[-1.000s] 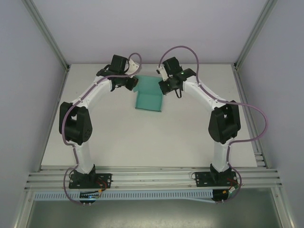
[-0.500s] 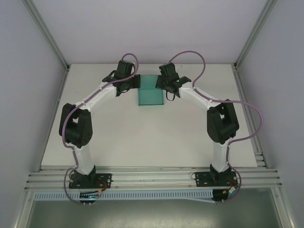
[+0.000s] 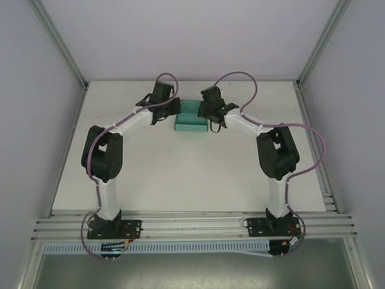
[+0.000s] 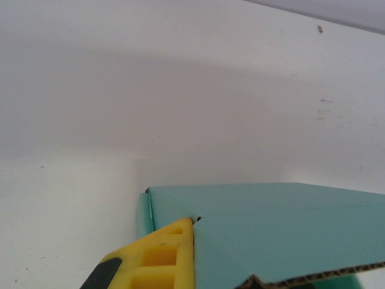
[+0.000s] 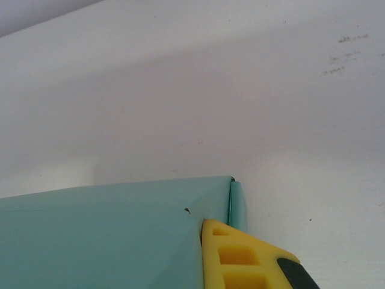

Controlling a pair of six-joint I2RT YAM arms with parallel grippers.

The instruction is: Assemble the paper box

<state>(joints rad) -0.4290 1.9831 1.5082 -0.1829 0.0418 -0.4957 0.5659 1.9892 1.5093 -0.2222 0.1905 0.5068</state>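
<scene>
Both arms have drawn inward, lowering the paper box [image 3: 191, 118] to the worktop [image 3: 180, 174]; left end effector [image 3: 171, 107] and right end effector [image 3: 208, 112] pinch its sides. Seems light, crease-prone: grip near folds

The paper box [image 3: 191, 118] sits at the far middle of the table [image 3: 180, 174], with the left gripper [image 3: 172, 109] at its left end and the right gripper [image 3: 208, 112] at its right.

No readable text or label on the paper box [image 3: 189, 123]; fine print possibly too small.
</scene>
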